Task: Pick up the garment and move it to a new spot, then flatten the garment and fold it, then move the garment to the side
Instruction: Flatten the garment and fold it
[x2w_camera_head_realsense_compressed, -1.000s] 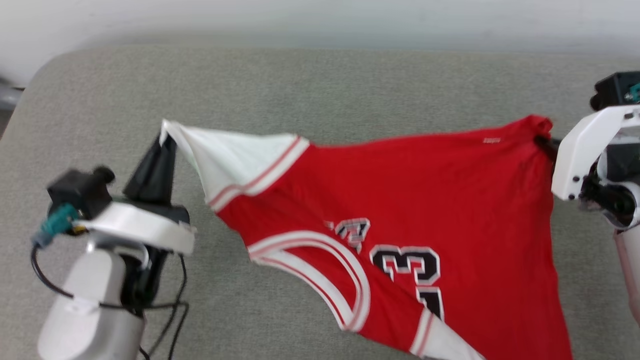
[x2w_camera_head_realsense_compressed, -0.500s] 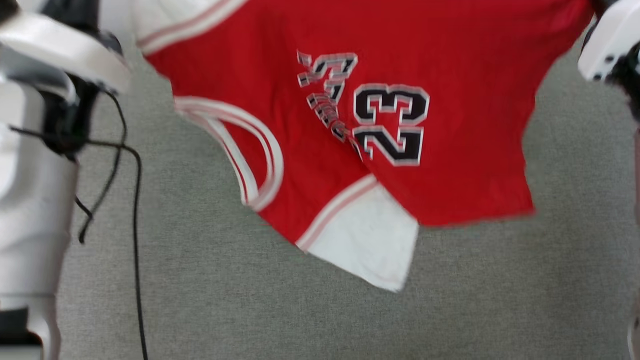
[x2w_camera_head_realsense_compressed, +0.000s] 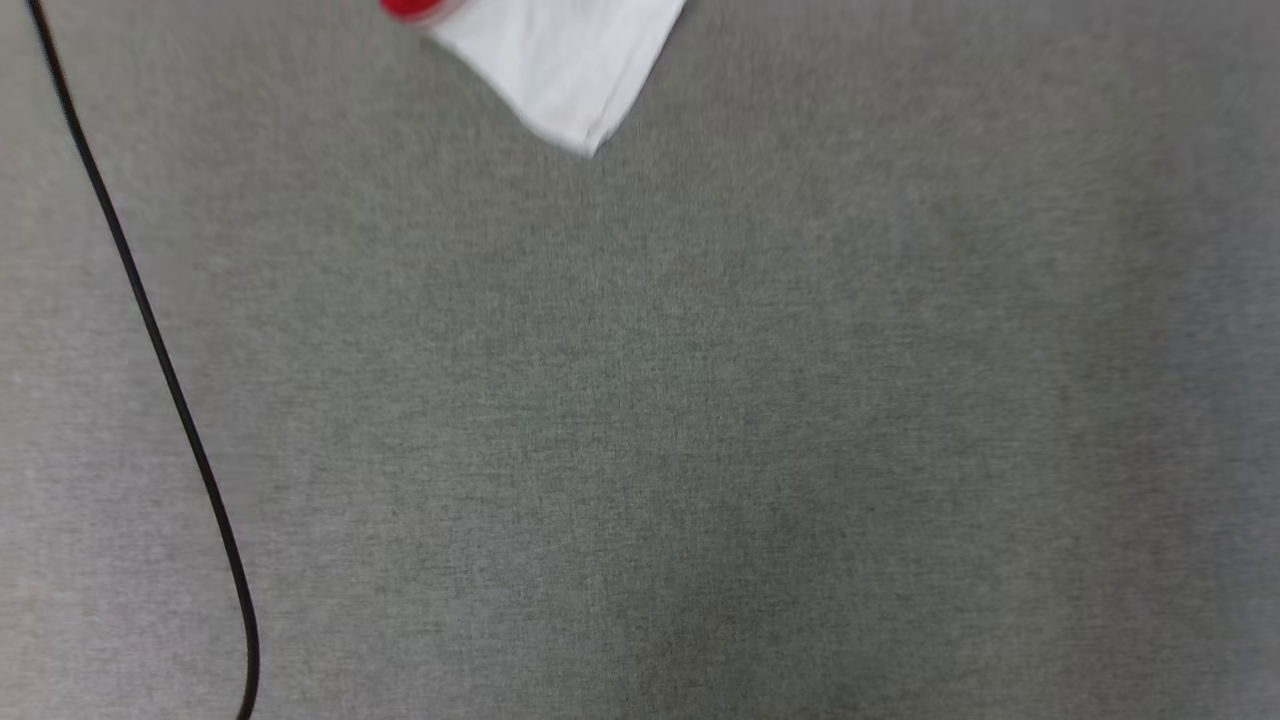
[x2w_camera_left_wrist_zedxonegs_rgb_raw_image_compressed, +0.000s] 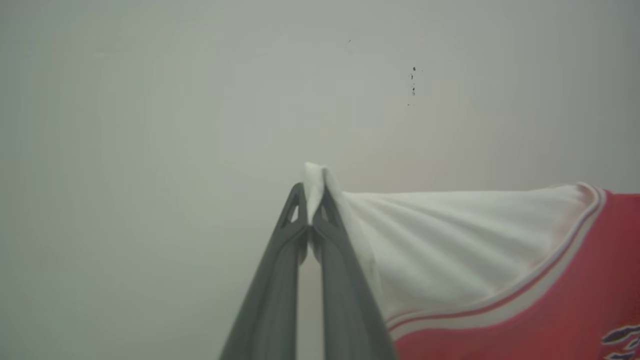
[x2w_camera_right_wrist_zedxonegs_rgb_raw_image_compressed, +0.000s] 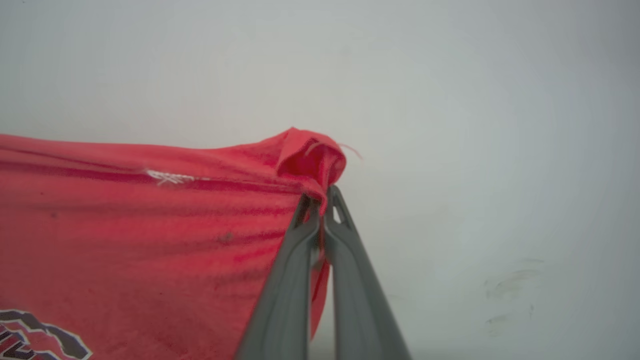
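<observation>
Against wall, left pincer nipping garment by pleated white sleeve, right pincer clamping bunched red corner

Grey, finely woven fabric covers the flat worktop. A thin black cable curves across its left side, and the white sleeve tip of the red garment shows over its far part. Whether either touches it is unclear.
</observation>
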